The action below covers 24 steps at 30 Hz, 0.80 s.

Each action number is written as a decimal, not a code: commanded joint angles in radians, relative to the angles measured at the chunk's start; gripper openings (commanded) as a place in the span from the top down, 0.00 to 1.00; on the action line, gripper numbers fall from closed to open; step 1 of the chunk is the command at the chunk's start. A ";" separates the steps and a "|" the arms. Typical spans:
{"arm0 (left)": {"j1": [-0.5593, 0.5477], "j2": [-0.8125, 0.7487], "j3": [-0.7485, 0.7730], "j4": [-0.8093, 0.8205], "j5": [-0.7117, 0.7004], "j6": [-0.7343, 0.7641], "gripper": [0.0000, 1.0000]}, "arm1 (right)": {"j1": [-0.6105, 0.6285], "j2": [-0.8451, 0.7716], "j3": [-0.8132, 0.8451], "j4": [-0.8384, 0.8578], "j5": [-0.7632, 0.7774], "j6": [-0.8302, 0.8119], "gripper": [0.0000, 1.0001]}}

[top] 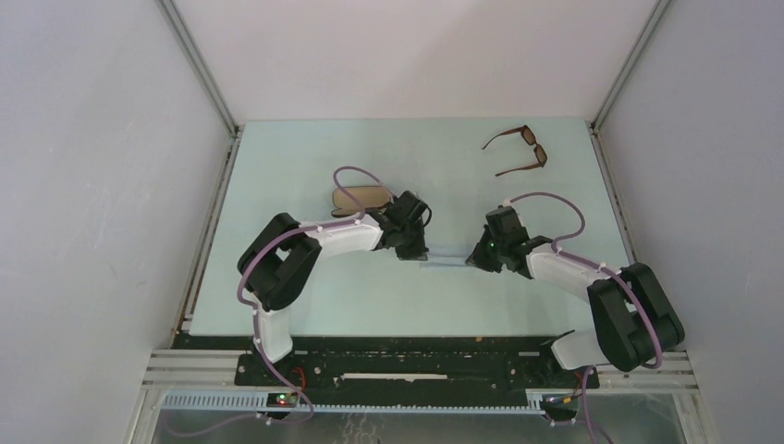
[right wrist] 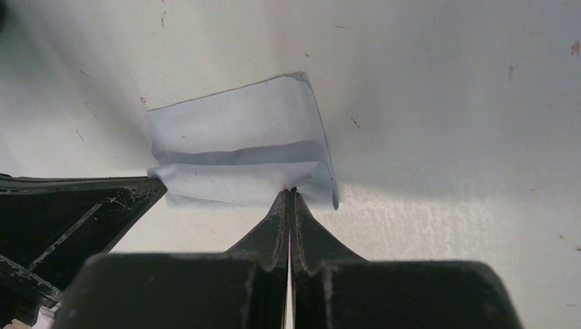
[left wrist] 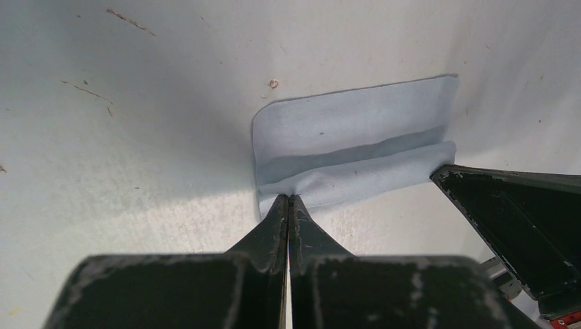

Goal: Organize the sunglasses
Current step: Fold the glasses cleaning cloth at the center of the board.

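The brown-framed sunglasses (top: 520, 150) lie open at the far right of the table, away from both arms. A pale blue cloth (top: 447, 262) lies between the two grippers near the table's middle. My left gripper (left wrist: 288, 198) is shut on the near edge of the cloth (left wrist: 349, 140), which is partly folded over. My right gripper (right wrist: 290, 191) is shut on the cloth's (right wrist: 240, 147) other near corner. In the top view the left gripper (top: 413, 252) and right gripper (top: 476, 260) face each other across the cloth.
The oblong case (top: 359, 197) with tan lining lies behind the left arm, partly hidden by it. White walls enclose the table on the left, right and back. The right gripper's finger (left wrist: 514, 219) shows in the left wrist view.
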 commanded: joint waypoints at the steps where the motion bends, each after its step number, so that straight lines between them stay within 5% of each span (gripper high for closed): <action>1: 0.010 0.014 0.065 -0.015 -0.006 0.026 1.00 | -0.015 0.007 0.037 0.033 0.002 -0.018 1.00; 5: 0.010 0.024 0.076 -0.025 -0.010 0.031 1.00 | -0.020 0.017 0.051 0.030 0.002 -0.022 1.00; 8: 0.010 0.025 0.086 -0.035 -0.019 0.030 0.90 | -0.023 0.023 0.058 0.032 0.000 -0.019 1.00; 12: 0.010 0.017 0.092 -0.049 -0.039 0.031 0.68 | -0.030 0.027 0.065 0.035 -0.007 -0.014 0.73; 15: 0.010 -0.001 0.098 -0.065 -0.054 0.034 0.59 | -0.032 0.027 0.075 0.036 -0.009 -0.014 0.65; 24: 0.010 -0.100 0.084 -0.077 -0.131 0.040 0.58 | -0.037 0.028 0.107 0.022 -0.020 -0.021 0.63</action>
